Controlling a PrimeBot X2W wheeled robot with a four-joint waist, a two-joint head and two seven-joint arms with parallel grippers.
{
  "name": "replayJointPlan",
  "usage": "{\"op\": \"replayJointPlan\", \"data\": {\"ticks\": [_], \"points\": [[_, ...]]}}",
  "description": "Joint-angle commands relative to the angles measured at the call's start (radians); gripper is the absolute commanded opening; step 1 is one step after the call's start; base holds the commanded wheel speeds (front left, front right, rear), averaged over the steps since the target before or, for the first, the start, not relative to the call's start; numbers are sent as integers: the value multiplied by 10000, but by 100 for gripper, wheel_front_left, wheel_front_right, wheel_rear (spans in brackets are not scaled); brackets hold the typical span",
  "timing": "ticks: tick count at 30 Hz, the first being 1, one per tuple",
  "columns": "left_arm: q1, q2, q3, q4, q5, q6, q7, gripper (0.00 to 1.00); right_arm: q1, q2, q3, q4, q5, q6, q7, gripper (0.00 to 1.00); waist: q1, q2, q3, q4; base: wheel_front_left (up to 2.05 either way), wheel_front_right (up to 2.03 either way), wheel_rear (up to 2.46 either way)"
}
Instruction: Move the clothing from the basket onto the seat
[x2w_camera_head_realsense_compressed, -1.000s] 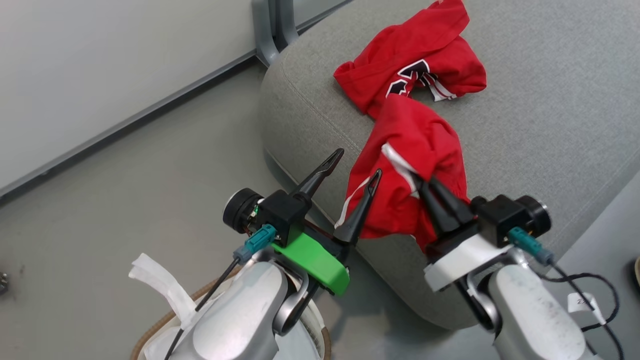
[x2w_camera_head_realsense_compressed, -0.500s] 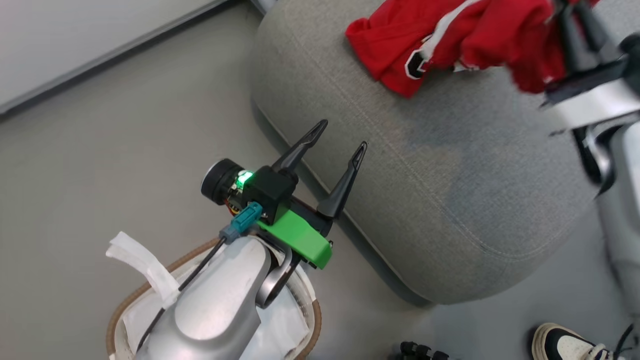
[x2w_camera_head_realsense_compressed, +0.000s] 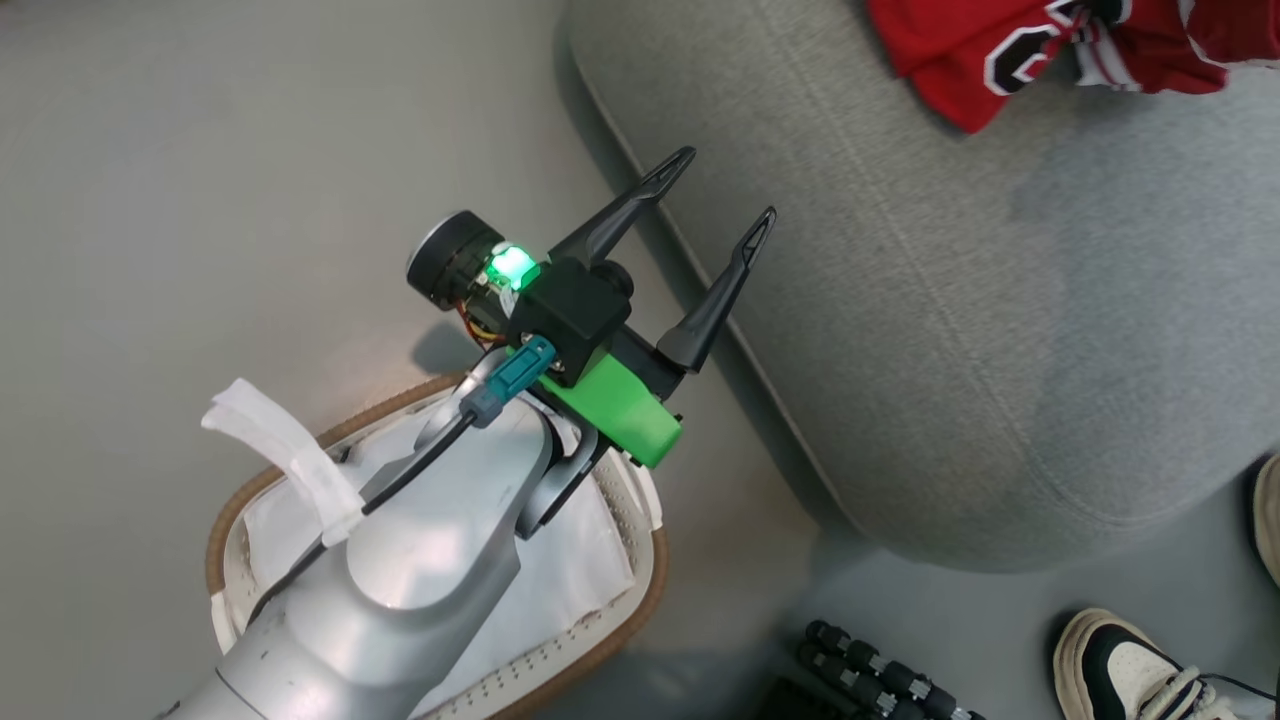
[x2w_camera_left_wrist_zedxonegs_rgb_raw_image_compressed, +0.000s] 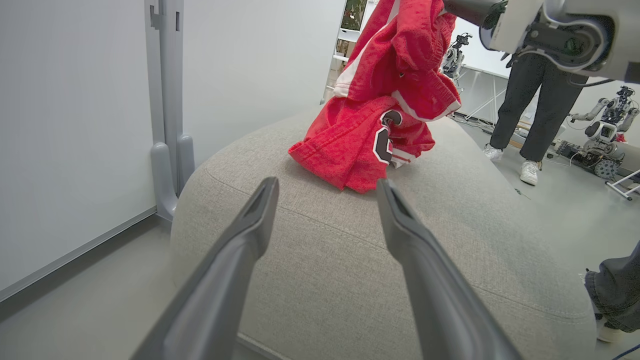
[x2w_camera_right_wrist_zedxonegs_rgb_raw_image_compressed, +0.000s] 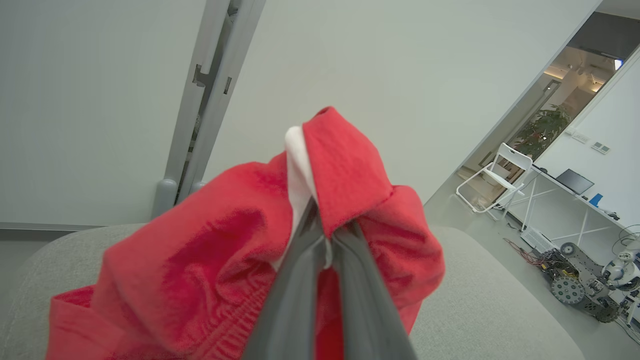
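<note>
Clothing up at the seat, numbered jersey lying there, striped garment hanging over it clamped in the right tool, left tool spread wide near the basket

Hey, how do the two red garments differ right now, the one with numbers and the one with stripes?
The numbered jersey lies crumpled on the seat; the striped garment hangs above it, pinched in the shut right hand. The numbered jersey shows black-and-white numerals; the striped garment shows white stripe trim. Both are red and bunched up.
</note>
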Motion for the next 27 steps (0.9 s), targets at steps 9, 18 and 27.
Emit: {"op": "replayJointPlan", "data": {"ticks": [9, 18, 27], "points": [[-687, 95, -119, 127, 114, -35, -4, 100, 72, 568, -1094, 1310, -443, -11, -20, 0, -1, -1, 1678, 1219, 0, 0, 0], [-402, 113, 167, 166, 56, -34, -4, 100, 845, 1172, -1816, 1169, -515, -11, -12, 100, -1, -1, 1327, 1186, 0, 0, 0], [437, 55, 1034, 101, 66, -34, -4, 100, 2099, 1353, -1562, -440, -126, -11, -12, 100, -1, -1, 77, 1084, 0, 0, 0]]}}
